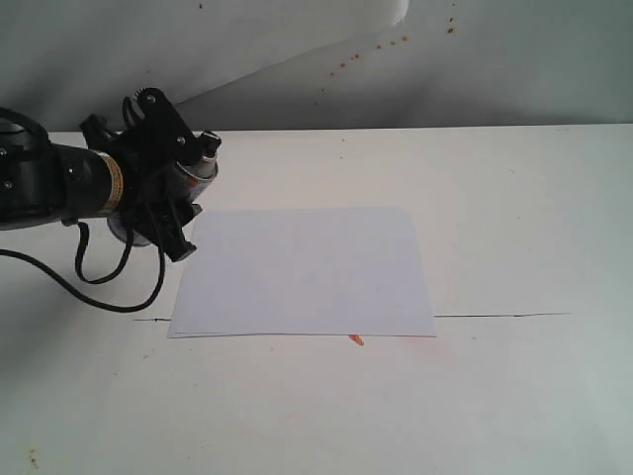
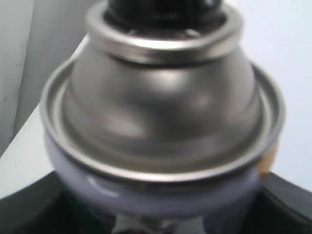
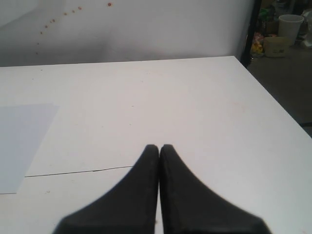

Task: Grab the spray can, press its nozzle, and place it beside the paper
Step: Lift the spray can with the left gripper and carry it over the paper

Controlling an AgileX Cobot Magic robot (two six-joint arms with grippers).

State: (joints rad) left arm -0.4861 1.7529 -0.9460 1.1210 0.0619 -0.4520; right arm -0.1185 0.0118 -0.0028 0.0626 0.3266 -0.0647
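Observation:
My left gripper [image 1: 181,183] is shut on the spray can [image 1: 198,168], just off the paper's far left corner. The can leans, and its black nozzle [image 1: 210,142] points up and to the right. Whether its base touches the table I cannot tell. The left wrist view is filled by the spray can's shiny domed shoulder [image 2: 161,97], with the nozzle [image 2: 163,9] cut off by the frame edge and dark fingers [image 2: 287,204] on both sides of the body. The white paper [image 1: 307,272] lies flat mid-table. My right gripper [image 3: 159,147] is shut and empty over bare table, the paper [image 3: 22,141] off to its side.
A black cable [image 1: 99,287] hangs in a loop below the left arm. A thin dark seam [image 1: 495,316] crosses the tabletop. A small orange mark [image 1: 355,339] lies at the paper's near edge. The table's edge [image 3: 273,102] shows beyond the right gripper.

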